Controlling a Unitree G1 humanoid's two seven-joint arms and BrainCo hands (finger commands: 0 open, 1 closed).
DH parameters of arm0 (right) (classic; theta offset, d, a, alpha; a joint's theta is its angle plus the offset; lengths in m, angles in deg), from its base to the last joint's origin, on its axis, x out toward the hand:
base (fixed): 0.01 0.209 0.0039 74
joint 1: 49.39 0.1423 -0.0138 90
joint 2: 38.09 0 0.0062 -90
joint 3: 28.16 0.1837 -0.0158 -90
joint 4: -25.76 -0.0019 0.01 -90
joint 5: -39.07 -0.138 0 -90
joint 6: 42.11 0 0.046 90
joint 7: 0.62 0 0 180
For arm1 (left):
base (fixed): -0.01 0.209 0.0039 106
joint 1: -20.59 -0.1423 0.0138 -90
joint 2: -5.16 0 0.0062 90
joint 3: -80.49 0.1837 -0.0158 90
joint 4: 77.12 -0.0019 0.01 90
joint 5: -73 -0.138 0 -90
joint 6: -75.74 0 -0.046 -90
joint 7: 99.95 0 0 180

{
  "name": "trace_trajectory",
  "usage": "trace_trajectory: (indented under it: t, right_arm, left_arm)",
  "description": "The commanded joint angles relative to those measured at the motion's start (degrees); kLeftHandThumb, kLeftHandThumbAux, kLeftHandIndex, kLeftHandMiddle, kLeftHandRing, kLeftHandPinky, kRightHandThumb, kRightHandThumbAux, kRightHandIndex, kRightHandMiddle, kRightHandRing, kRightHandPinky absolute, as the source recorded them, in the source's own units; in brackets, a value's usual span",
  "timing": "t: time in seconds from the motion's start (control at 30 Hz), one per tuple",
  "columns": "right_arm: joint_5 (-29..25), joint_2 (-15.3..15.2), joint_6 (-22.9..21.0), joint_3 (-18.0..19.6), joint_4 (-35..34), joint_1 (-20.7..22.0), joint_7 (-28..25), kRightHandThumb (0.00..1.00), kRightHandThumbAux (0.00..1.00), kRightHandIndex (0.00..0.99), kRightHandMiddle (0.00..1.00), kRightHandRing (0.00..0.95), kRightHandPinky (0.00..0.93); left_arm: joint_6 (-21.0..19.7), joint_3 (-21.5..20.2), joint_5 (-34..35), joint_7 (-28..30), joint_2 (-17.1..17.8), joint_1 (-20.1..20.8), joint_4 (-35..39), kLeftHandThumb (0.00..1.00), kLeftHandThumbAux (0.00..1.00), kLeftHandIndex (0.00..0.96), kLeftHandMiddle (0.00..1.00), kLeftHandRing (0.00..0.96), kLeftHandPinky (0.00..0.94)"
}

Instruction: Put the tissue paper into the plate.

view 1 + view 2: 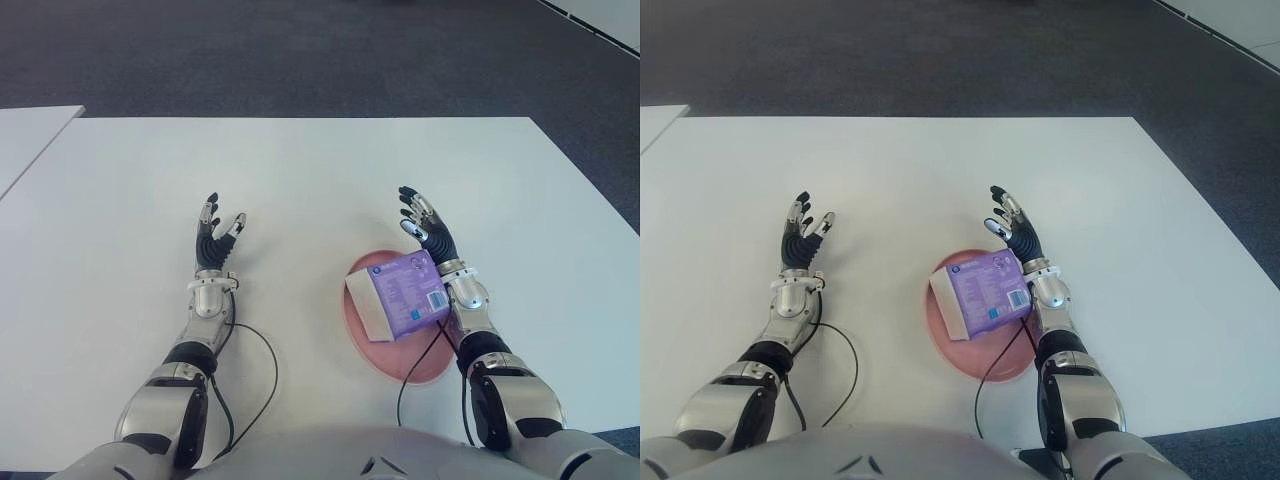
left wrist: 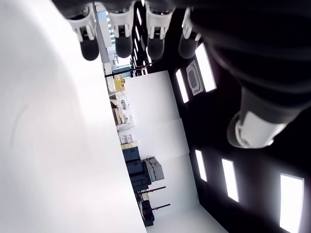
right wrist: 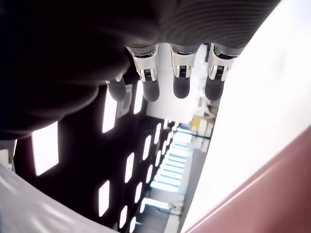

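- The left hand point(image 1: 217, 236) shows over the white table point(image 1: 300, 180), well apart from the plate on the right, fingers spread and holding nothing
- The tissue paper point(image 1: 402, 295), a purple pack, lies tilted in the pink plate point(image 1: 415, 365), its near corner over the right rim
- The right hand point(image 1: 424, 225) is just beyond the pack, fingers extended and empty
- The placing looks done; to finish well, draw the right hand up and away without brushing the pack, so it does not slide off the rim

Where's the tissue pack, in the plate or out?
In. The tissue pack lies on the pink plate; the right hand is open beside it.
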Motion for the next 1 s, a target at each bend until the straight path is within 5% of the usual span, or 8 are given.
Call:
trace_trajectory:
  t: [0.03,1.0]
  right_arm:
    - [0.68,-0.18,0.48,-0.67,0.69,-2.37,-0.03,0.0,0.392,0.0,0.0,0.0,0.0]
    - [0.97,-0.28,1.16,-2.51,-2.01,-6.63,0.71,0.0,0.358,0.0,0.0,0.0,0.0]
  left_arm:
    - [-1.12,0.49,-0.94,-0.42,-1.05,-5.66,-3.15,0.0,0.563,0.007,0.0,0.0,0.0]
    - [-1.67,0.1,-0.11,0.14,-1.38,-5.37,-3.44,0.0,0.554,0.012,0.0,0.0,0.0]
